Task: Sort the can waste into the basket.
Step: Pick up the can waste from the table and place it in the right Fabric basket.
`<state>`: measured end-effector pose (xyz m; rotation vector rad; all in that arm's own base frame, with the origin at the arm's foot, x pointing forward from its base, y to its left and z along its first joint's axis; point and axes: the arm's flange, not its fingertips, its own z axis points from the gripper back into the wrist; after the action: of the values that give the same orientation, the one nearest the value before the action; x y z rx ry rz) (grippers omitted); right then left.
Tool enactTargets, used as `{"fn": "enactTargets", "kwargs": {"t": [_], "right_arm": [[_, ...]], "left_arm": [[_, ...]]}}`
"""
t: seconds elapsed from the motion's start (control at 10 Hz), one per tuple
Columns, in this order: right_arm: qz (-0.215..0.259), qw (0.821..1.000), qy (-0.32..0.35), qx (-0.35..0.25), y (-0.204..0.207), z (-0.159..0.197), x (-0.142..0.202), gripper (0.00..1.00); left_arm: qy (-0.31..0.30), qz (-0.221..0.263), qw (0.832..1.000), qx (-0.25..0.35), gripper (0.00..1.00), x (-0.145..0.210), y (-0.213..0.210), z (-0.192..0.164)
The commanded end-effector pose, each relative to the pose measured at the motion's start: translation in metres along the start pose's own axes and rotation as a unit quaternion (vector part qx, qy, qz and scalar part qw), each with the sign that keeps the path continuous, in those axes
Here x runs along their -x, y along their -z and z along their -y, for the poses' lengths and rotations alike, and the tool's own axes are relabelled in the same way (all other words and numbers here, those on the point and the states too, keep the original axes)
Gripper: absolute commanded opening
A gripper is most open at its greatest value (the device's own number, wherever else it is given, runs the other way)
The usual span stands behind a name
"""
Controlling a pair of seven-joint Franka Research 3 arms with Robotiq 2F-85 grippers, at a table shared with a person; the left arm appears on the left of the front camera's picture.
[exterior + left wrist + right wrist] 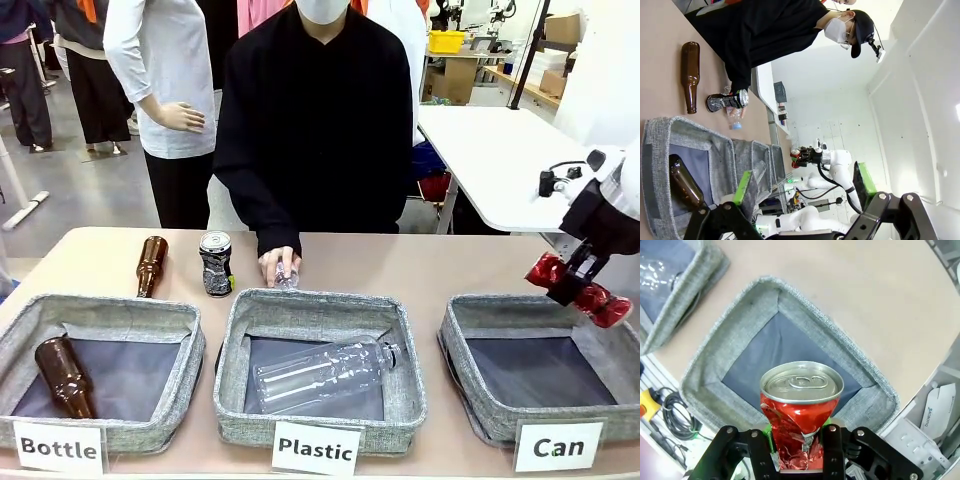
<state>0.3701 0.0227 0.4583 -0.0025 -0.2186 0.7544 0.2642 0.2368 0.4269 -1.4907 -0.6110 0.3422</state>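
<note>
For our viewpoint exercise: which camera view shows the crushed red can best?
The right wrist view: the red can is close, silver top and dented body clear, held by the right gripper over the basket. The front view shows it small, partly behind the gripper; the left wrist view, a distant speck.

Wide open from above at the near right: the Can basket, dark floor bare. Over its far right corner, the right gripper clamped on the red can. Free table along the far right strip. Crowded far left strip: brown bottle, dark can, the person's hand at the far rim of the middle basket.
</note>
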Motion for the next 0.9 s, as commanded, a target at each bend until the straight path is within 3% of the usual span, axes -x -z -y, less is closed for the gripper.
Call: {"fn": "enactTargets", "kwargs": {"t": [0.0,0.2,0.3,0.4,0.8], "right_arm": [[0.01,1.0,0.0,-0.018,0.0155,-0.0059,0.0146,0.0],[0.006,1.0,0.005,-0.023,0.0176,-0.0063,0.0123,0.77],[0.006,1.0,0.005,-0.019,0.0181,-0.007,0.0129,0.94],[0.006,1.0,0.008,-0.02,0.0188,-0.0071,0.0135,1.0],[0.004,1.0,0.018,-0.021,0.0238,-0.0083,0.0155,1.0]], "left_arm": [[-0.002,0.004,1.0,0.01,1.0,-0.0009,-0.0003,0.004],[-0.002,0.004,1.0,0.01,1.0,-0.0009,-0.0003,0.004],[-0.002,0.004,1.0,0.01,1.0,-0.0009,-0.0003,0.004],[-0.002,0.004,1.0,0.01,1.0,-0.0009,-0.0003,0.004],[-0.002,0.004,1.0,0.01,1.0,-0.0009,-0.0003,0.004]]}}
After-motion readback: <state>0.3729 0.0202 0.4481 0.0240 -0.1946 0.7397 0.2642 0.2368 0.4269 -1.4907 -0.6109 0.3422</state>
